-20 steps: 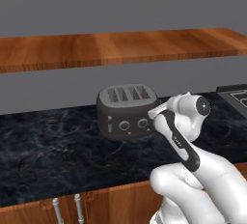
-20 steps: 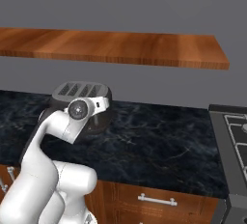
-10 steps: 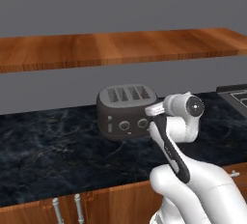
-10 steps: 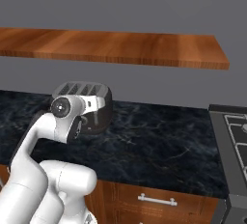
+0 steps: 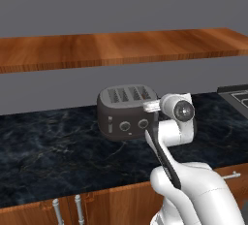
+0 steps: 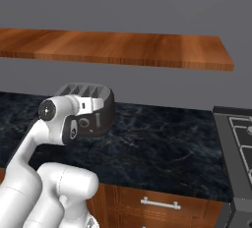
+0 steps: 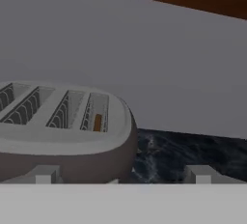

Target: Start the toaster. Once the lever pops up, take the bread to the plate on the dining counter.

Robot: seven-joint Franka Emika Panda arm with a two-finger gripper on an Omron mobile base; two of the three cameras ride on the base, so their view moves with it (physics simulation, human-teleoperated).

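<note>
Left base view: the toaster (image 5: pixel 127 112), dark grey with four top slots and two round knobs on its front, stands on the black marble counter (image 5: pixel 53 156) below a wooden shelf (image 5: pixel 97 49), with the arm's wrist at its right end. Right base view: the toaster (image 6: pixel 96 106) sits just behind the wrist, near a stove (image 6: pixel 238 133) at the far right. Hand view: the gripper (image 7: pixel 123 178) is spread wide with nothing between its fingertips (image 7: pixel 46 175), close in front of the toaster's (image 7: pixel 67 141) right end, where the bread (image 7: pixel 98 122) shows as a small brown piece in the rightmost slot.

Toaster (image 5: pixel 127 112) on counter (image 5: pixel 53 153), below shelf (image 5: pixel 111 48); bread (image 7: pixel 98 122) in toaster's end slot.
</note>
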